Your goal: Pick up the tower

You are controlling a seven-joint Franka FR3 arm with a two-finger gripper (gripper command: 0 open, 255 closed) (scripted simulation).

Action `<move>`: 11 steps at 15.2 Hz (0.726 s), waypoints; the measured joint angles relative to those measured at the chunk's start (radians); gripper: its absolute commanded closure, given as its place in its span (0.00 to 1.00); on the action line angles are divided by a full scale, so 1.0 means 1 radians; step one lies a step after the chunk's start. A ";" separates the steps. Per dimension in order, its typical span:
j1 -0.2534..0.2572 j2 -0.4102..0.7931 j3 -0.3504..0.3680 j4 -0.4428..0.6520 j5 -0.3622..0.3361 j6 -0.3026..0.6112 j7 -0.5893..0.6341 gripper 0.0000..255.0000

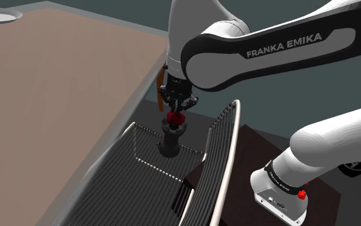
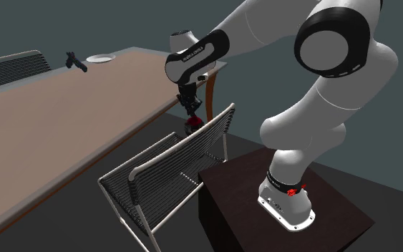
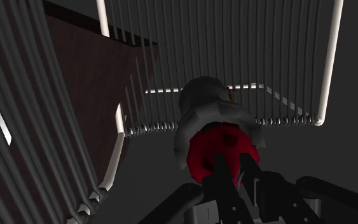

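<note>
The long brown table [image 1: 57, 90] takes up the shoulder view's left. Next to it the white arm [image 1: 268, 48] rises from its base on the dark stand [image 2: 228, 193], bends at a high elbow, and stretches its forearm out across the chair [image 1: 217, 154], whose wire seat is tucked against the table's edge. At the end of that reach the wrist turns straight down, so the hand points at the seat just beside the table's edge.

The tower [image 1: 172, 138] stands upright over the seat directly under the hand. It is a dark, stepped piece with a red top. Whether its base touches the wires cannot be told.

The black gripper [image 1: 176, 114] is clenched on that red top. In the wrist view its fingers [image 3: 225, 172] press in close together against the red part.
</note>
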 measured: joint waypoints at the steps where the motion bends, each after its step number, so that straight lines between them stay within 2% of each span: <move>1: 0.000 0.000 0.000 0.000 0.000 0.000 0.000 1.00; 11: 0.017 -0.049 -0.047 0.074 0.011 -0.120 -0.022 1.00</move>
